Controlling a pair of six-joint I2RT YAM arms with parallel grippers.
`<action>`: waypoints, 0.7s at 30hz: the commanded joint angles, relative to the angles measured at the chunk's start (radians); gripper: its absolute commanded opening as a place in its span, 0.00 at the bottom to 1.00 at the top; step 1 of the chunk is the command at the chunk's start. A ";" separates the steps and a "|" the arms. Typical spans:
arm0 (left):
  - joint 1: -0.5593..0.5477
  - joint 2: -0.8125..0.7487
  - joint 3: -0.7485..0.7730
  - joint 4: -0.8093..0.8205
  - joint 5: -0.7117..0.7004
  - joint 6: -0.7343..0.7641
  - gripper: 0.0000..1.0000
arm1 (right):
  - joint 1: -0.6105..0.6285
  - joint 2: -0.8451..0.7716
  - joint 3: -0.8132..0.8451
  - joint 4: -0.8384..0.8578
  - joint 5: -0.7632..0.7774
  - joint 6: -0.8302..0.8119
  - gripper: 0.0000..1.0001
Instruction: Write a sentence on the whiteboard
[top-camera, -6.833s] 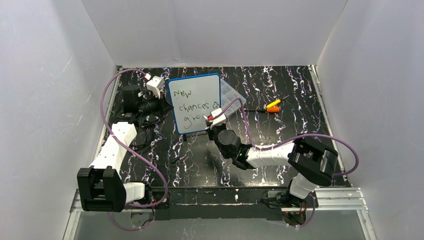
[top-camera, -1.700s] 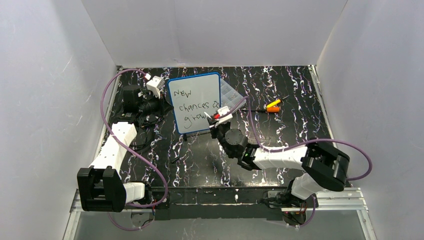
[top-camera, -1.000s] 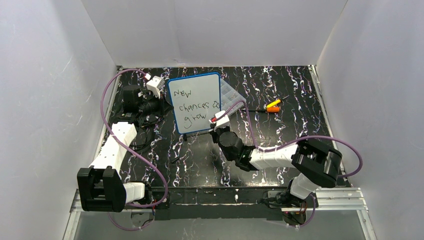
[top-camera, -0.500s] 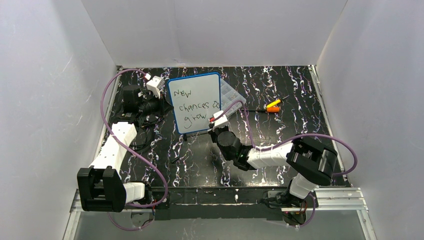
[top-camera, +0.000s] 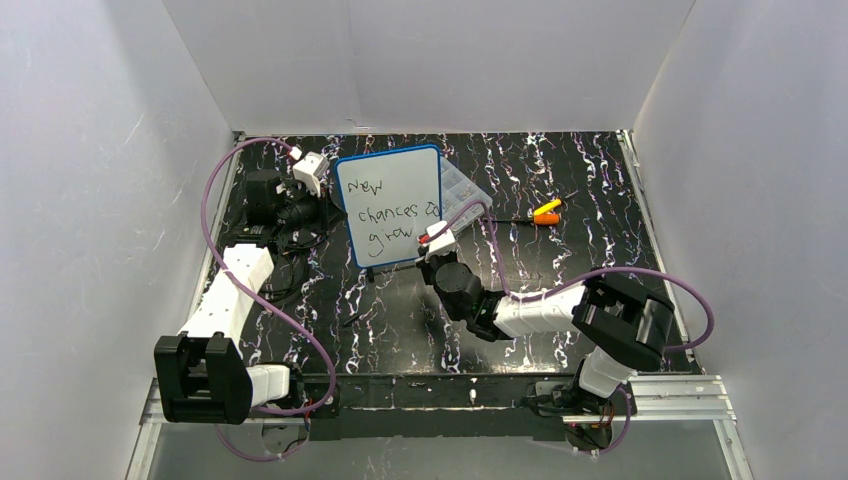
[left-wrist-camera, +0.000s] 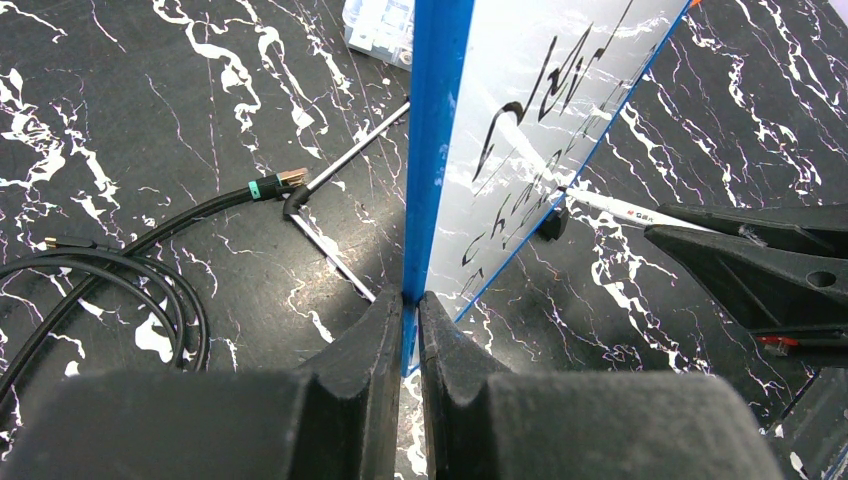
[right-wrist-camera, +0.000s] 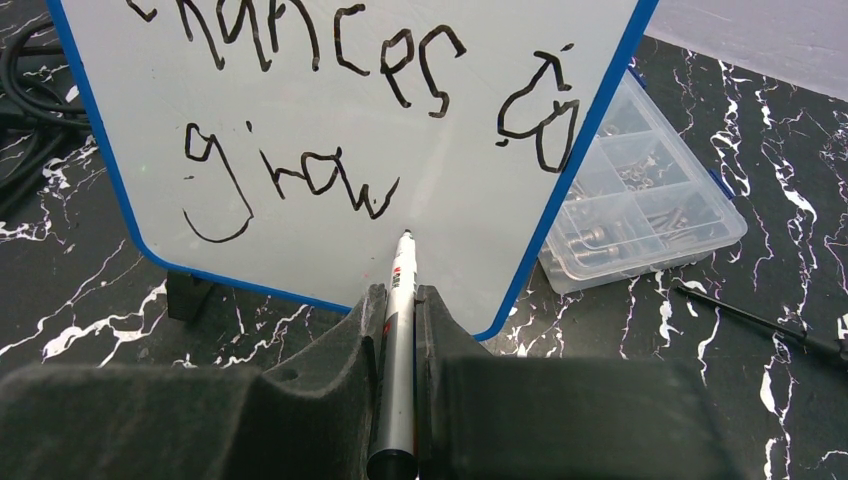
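**Last line "grow": light tip, braced board**

Whiteboard (top-camera: 390, 205) stands upright on bench (top-camera: 560, 270), left of centre. Left fingers (left-wrist-camera: 388, 318) clenched on its blue edge. Right fingers (right-wrist-camera: 372, 305) clenched on pen (right-wrist-camera: 404, 262), tip just under "grow". Next stroke: press lightly, brace board, don't smudge sentence (right-wrist-camera: 300, 180). Count: 1 board, 1 pen, 3 lines, 1 clear box (right-wrist-camera: 640, 210).

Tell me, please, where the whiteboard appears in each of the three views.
Top external: whiteboard upright, left of centre, toward the far edge.
Left wrist: whiteboard edge-on at centre, its blue frame clamped in the left gripper.
Right wrist: whiteboard fills the upper left, above the marker in the right gripper.
Shared landmark: clear compartment box by the whiteboard.
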 joint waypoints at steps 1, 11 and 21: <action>-0.003 -0.020 -0.008 0.019 0.033 -0.001 0.00 | -0.006 0.008 0.039 0.075 0.033 -0.012 0.01; -0.003 -0.078 -0.053 -0.012 -0.025 -0.031 0.21 | -0.005 -0.195 0.028 -0.195 -0.121 0.064 0.01; -0.003 -0.264 -0.161 -0.131 -0.105 -0.098 0.61 | -0.006 -0.498 0.108 -0.740 -0.183 0.127 0.01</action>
